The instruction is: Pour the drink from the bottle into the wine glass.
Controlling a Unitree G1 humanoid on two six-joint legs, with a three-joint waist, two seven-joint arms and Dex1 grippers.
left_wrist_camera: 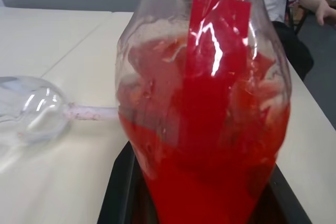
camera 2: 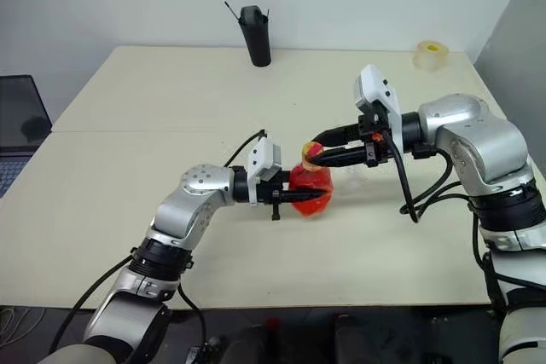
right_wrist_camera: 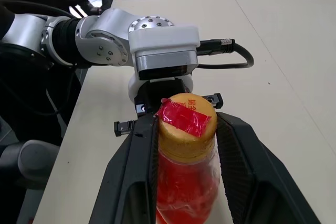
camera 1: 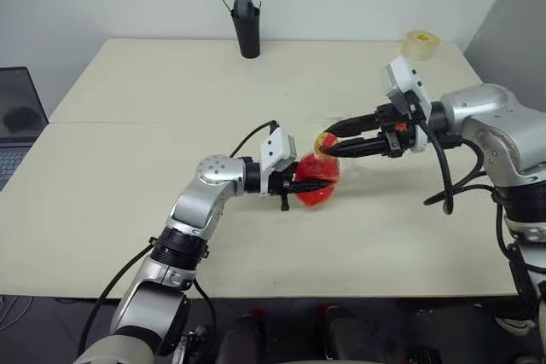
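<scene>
Bottle (camera 2: 309,188) stands on the worktop (camera 2: 171,91) near its middle, cap (right_wrist_camera: 187,118) on, the drink (left_wrist_camera: 210,182) filling its lower body. Wine glass (left_wrist_camera: 31,111) lies on its side on the worktop just beyond the bottle, stem toward it; in the head views it is too faint to place with confidence.

Left hand (camera 2: 286,193) reaches in roughly level from the robot's left, its 2 fingers pinching the bottle's body. Right hand (right_wrist_camera: 186,145) comes in from the robot's right, pointing slightly downward, with 1 finger (right_wrist_camera: 136,166) on each side of the neck and cap. Whether these fingers are pressing or merely close beside the cap cannot be told.

Judgement: the step in hand is uncapping, with the left hand steadying the bottle.

Recommendations:
- left hand to hold firm without crushing the soft plastic, which would push liquid out once the cap is off
- right hand to bear on the cap itself, not the neck, and turn about the bottle's axis
- bottle to stay upright throughout
- wine glass needs standing up before any pour, since it lies flat
</scene>
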